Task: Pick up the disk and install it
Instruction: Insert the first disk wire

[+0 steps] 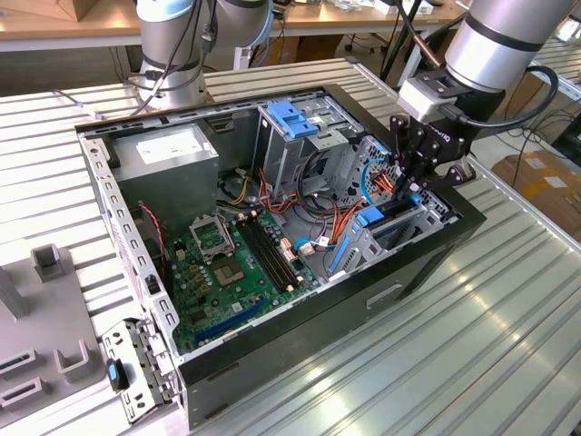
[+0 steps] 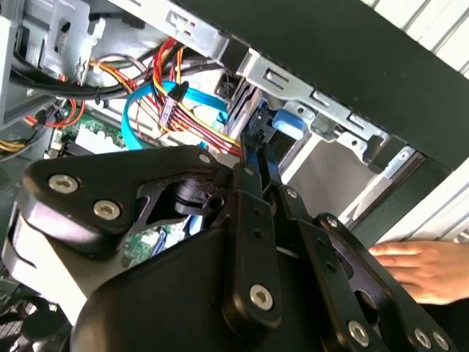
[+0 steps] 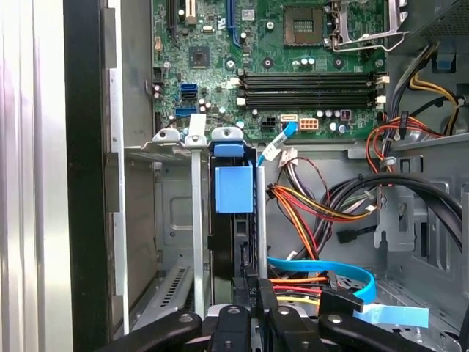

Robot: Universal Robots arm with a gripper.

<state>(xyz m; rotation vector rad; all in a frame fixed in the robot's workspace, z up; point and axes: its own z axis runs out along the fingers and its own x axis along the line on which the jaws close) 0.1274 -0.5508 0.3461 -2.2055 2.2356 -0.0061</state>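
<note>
Your gripper (image 1: 416,189) sits over the drive bay, fingers pinched shut on the disk (image 3: 233,192), edge-up in its slot.

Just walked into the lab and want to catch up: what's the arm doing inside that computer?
The arm's gripper is down at the drive bay of the open computer case, at the exterior view's right. The disk stands on edge in the bay slot, its blue rail showing, and the gripper is closed on its end. A person's hand rests just outside the case in the second wrist view.
</note>
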